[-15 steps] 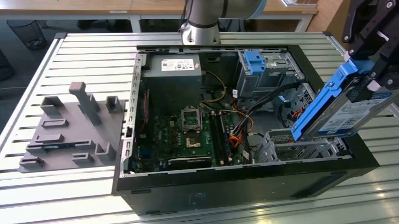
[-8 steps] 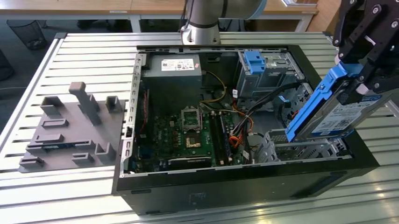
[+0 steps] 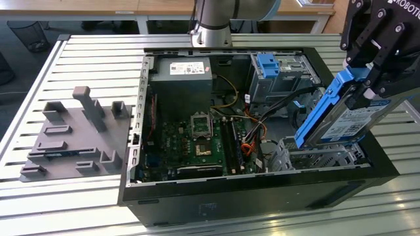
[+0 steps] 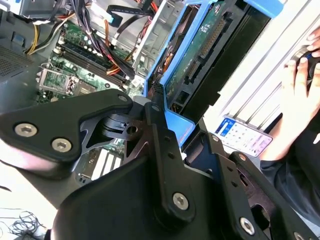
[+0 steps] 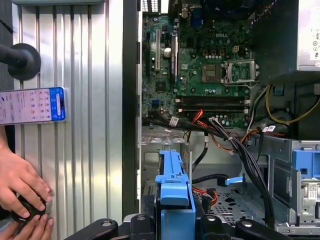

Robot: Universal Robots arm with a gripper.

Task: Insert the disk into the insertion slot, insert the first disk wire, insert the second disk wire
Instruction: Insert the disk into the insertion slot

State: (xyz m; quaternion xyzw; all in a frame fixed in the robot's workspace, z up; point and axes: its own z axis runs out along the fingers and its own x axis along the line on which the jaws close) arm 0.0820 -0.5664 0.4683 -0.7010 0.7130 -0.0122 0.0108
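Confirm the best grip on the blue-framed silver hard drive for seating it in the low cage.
Upper end of the blue-framed silver hard drive, pinched across its broad faces, from above. It stands tilted on end, lower end at the low perforated silver cage; the tool grips there now.

One open computer case point(image 3: 262, 199) stands on one worktop point(image 3: 85, 59), holding one motherboard point(image 3: 196, 142), one power supply point(image 3: 180, 73) and two drive cages: one low silver insertion slot point(image 3: 321, 157) and one taller grey cage point(image 3: 282, 73). There is one disk point(image 3: 347, 123), one pincer point(image 3: 365, 88), one grey fixture plate point(image 3: 72, 137) and one wire bin point(image 3: 27, 34). The first wrist view adds one phone point(image 5: 32, 105) and a person's two hands, one hand point(image 5: 19, 182) and a second hand point(image 5: 31, 229).
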